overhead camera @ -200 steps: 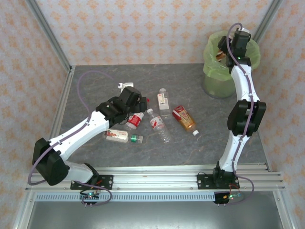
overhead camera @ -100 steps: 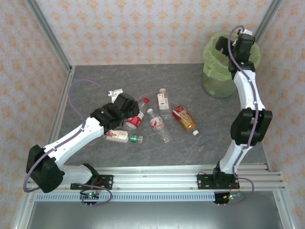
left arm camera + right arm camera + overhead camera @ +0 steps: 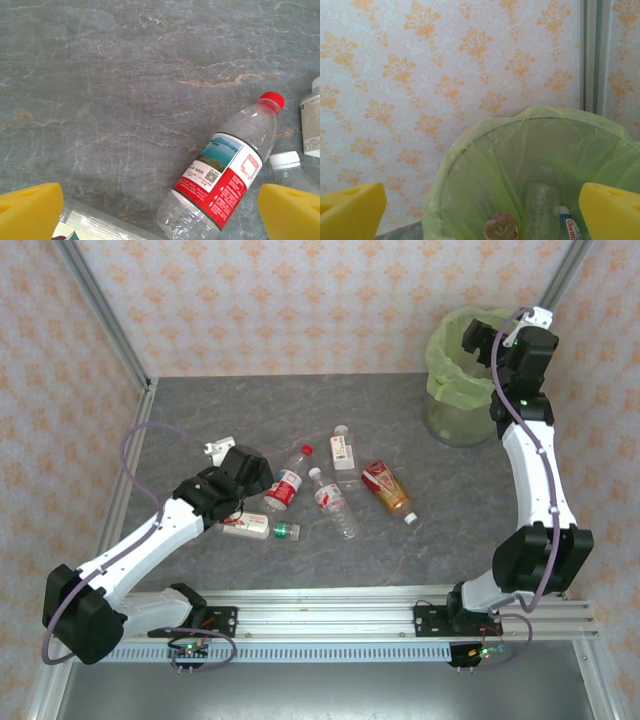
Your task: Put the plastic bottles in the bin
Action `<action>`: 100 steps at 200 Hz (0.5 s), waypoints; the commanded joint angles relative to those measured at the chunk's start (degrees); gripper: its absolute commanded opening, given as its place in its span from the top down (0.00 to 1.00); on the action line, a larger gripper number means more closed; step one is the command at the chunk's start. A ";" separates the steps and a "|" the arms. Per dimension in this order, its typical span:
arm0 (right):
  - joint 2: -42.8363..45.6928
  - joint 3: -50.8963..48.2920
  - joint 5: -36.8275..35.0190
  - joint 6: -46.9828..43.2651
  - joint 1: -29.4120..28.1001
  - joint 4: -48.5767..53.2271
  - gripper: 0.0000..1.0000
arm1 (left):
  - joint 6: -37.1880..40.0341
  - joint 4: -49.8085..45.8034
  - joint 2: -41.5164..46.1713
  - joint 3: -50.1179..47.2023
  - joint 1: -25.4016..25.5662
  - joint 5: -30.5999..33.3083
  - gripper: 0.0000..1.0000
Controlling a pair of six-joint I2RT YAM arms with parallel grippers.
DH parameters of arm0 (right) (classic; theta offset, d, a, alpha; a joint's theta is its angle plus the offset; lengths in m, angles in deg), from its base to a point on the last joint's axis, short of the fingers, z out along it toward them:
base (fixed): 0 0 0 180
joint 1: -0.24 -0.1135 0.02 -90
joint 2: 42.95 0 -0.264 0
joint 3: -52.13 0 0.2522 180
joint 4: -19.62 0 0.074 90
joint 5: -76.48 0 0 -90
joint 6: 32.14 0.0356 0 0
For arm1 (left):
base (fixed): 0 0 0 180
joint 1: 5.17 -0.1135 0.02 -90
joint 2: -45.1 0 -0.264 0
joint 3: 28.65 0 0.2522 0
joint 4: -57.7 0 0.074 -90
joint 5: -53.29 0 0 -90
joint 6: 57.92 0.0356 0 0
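Observation:
Several plastic bottles lie mid-table: a red-capped one (image 3: 287,483), a white-capped clear one (image 3: 333,502), a white-labelled one (image 3: 343,448), a brown-orange one (image 3: 387,489) and a green-capped one (image 3: 258,527). My left gripper (image 3: 256,476) hovers open just left of the red-capped bottle (image 3: 225,170), whose base lies on the table, well below the yellow fingertips (image 3: 30,210). The bin (image 3: 470,375), lined in green plastic, stands at the back right. My right gripper (image 3: 480,337) is open and empty above its rim. Inside the bin (image 3: 470,165) lie a brown bottle (image 3: 501,227) and a clear bottle (image 3: 540,210).
Patterned walls and metal posts close in the table at the back and sides. Bare grey tabletop lies between the bottle cluster and the bin. A blue-labelled bottle (image 3: 570,227) rests in the bin's bottom. The mounting rail (image 3: 330,615) runs along the near edge.
My right gripper opened over the bin and drew back to the right, now empty. My left arm pulled back to the lower left, uncovering the red-capped bottle.

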 commanded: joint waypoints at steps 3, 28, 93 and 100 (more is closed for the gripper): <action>5.09 -3.45 2.17 3.43 -0.44 1.72 0.01 | -1.50 -3.11 1.94 -1.25 -0.74 2.38 0.00; 10.54 -12.68 4.40 7.25 -1.06 -2.04 0.01 | -1.11 -5.46 2.97 -1.14 -1.26 2.42 0.00; 21.56 -26.20 9.02 7.94 -1.89 -8.20 0.01 | 0.93 -14.06 5.24 -0.18 -5.94 -3.36 0.00; 22.46 -27.34 9.89 7.78 -1.98 -8.85 0.01 | 1.09 -15.10 5.32 -0.14 -6.18 -3.79 0.00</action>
